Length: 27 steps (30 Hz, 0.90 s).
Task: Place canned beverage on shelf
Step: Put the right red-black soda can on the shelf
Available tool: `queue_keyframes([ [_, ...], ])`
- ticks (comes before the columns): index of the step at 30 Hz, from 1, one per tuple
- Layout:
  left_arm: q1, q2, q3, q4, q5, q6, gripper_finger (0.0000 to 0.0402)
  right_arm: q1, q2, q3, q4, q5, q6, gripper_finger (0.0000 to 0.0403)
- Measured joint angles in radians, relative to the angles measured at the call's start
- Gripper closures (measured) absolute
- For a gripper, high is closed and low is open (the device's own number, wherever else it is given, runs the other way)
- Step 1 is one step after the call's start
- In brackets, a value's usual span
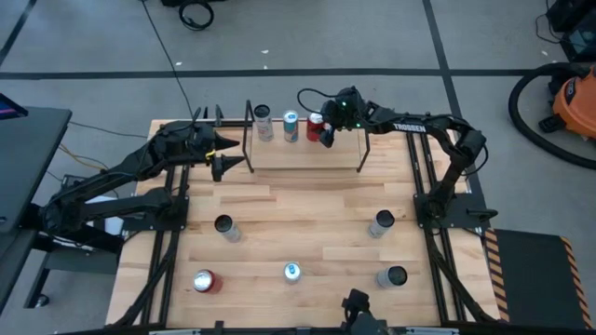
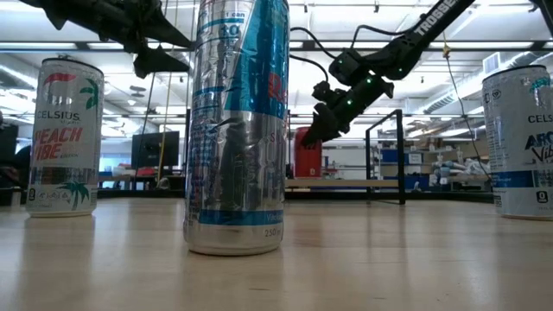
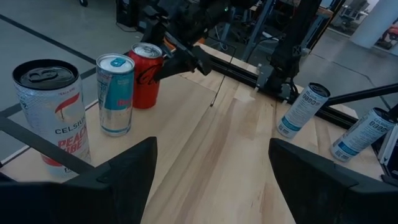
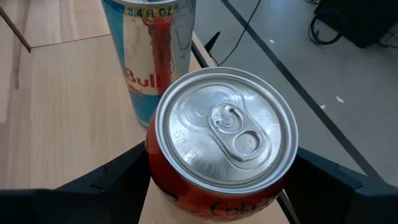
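The shelf [image 1: 307,154] stands at the table's far edge, a light board between black rod frames. On it stand a white Celsius can [image 1: 264,122], a Red Bull can [image 1: 291,126] and a red cola can [image 1: 315,125], left to right. My right gripper [image 1: 326,130] is shut on the red can [image 4: 224,143], next to the Red Bull can [image 4: 152,43]. My left gripper [image 1: 226,154] is open and empty, just off the shelf's left end. Its wrist view [image 3: 211,186] looks along the shelf board [image 3: 186,112] past all three cans. My right gripper pinches the red can's upper wall [image 4: 155,180] between its two fingers, just below the rim, one finger on each side. The fingers slant down from the table's right side. The can is upright with its bottom on the shelf board [image 2: 346,183].
Several loose cans stand on the near half of the table: a dark-topped one [image 1: 225,227], a red one [image 1: 206,281], a Red Bull [image 1: 291,272] and two more at the right [image 1: 381,223] [image 1: 392,276]. The middle of the tabletop [image 1: 298,214] is bare wood.
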Motion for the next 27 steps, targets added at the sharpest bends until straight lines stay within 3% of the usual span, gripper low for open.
queue_keyframes([
  [11, 0.0, 0.0, 0.0, -0.006, 0.0, 0.0, 0.009, -0.002, -0.023, -0.002, -0.058, -0.031, -0.05, 0.008],
  [27, 0.0, 0.0, 0.0, -0.006, 0.0, -0.005, 0.009, -0.005, -0.018, -0.006, -0.082, -0.024, -0.066, 0.0042],
])
